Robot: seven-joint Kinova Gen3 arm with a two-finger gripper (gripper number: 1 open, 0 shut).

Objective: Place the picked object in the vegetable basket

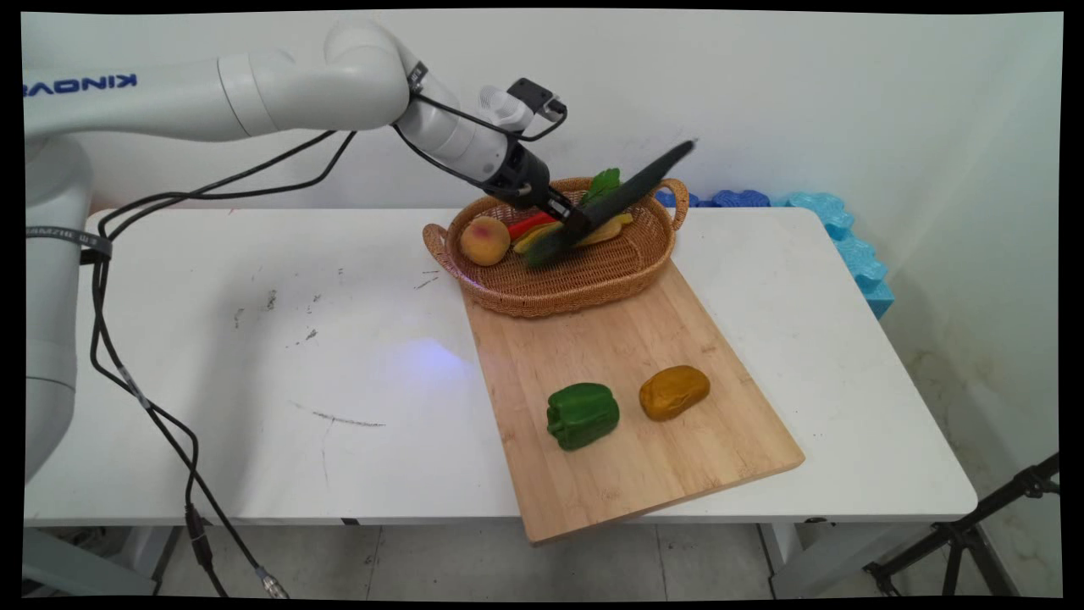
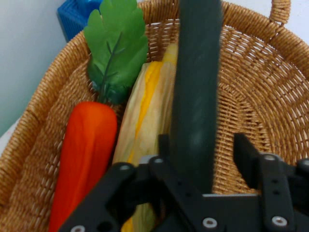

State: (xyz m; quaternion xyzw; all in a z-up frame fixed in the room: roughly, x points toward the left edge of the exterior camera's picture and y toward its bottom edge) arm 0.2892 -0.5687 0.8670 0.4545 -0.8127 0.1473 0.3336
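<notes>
White table point(image 1: 254, 356) — tool point(image 1: 574, 219) grips dark cucumber point(image 1: 622, 199) above basket point(image 1: 576, 284); hand view reveals corn point(image 2: 145, 116).

We see an evenly, brightly lit room with soft light from above. The white tabletop point(image 1: 279, 356) shows mild glare, and the green bell pepper point(image 1: 583, 414) and brownish-yellow oval potato point(image 1: 674, 392) cast only faint, short shadows on the pale wooden cutting board point(image 1: 627, 474). The main view bows at its edges, bending wall and tabletop lines. The long dark green object point(image 1: 627, 196) above the woven wicker basket point(image 1: 584, 288) is smeared by motion. In the hand view, that object point(image 2: 195, 87) is blurred too, while the orange carrot point(image 2: 84, 159) looks soft.
</notes>
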